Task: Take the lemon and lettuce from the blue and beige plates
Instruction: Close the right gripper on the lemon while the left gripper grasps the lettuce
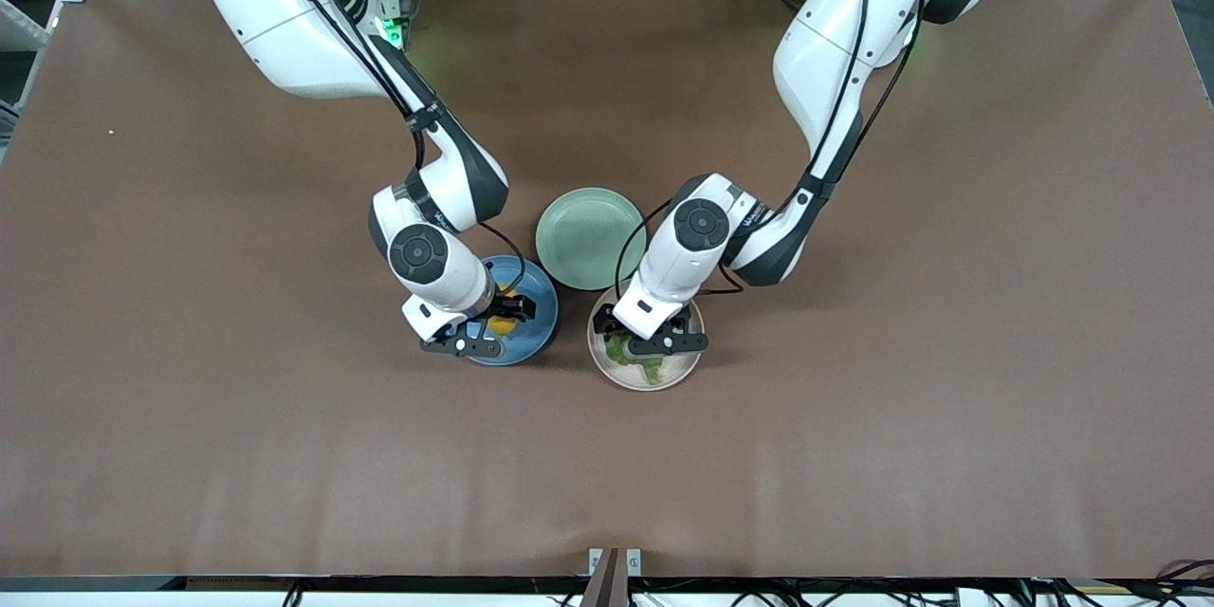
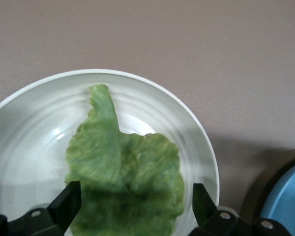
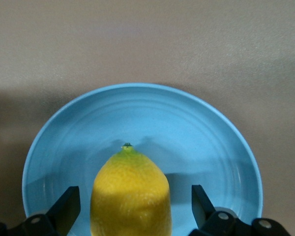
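The yellow lemon lies on the blue plate. My right gripper is open, low over that plate, with a finger on each side of the lemon and gaps between. In the front view the lemon shows under the right gripper on the blue plate. The green lettuce lies flat on the beige plate. My left gripper is open, its fingers astride the leaf's wide end. The front view shows the lettuce, beige plate and left gripper.
A pale mint-green plate lies farther from the front camera, between the two arms' wrists. The blue and beige plates lie side by side, close together. Brown table all around them.
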{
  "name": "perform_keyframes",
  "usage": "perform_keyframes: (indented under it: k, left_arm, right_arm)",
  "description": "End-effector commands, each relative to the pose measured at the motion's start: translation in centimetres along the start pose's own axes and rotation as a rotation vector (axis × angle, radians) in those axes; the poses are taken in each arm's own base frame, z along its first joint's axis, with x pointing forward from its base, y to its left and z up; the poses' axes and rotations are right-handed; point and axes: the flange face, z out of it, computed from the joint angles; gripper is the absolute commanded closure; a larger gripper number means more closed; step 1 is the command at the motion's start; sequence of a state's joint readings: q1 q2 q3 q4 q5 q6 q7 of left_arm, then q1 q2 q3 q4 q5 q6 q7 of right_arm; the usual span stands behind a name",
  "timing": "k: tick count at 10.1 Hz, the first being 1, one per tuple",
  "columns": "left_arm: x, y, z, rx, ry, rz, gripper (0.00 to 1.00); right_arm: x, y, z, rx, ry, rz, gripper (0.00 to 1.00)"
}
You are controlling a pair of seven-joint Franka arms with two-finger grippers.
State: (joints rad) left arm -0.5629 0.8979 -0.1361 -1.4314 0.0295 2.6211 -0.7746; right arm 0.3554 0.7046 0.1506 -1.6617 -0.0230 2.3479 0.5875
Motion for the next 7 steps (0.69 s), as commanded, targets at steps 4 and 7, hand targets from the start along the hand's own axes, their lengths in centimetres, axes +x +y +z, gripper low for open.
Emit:
perform_keyframes:
  k: [4,7]
  left_arm:
    - [1.1,-0.8,0.3,0.054,0.062,0.088,0.0]
    - [0.8,-1.2,1.1,0.063,0.054,0.09,0.0]
  right_arm:
    - [-0.9,-0.2,1.4,-0.01,0.018,-0.005,0.54]
    - [-0.7,-0.3,0.5,-0.007,0.022,-0.005,0.75]
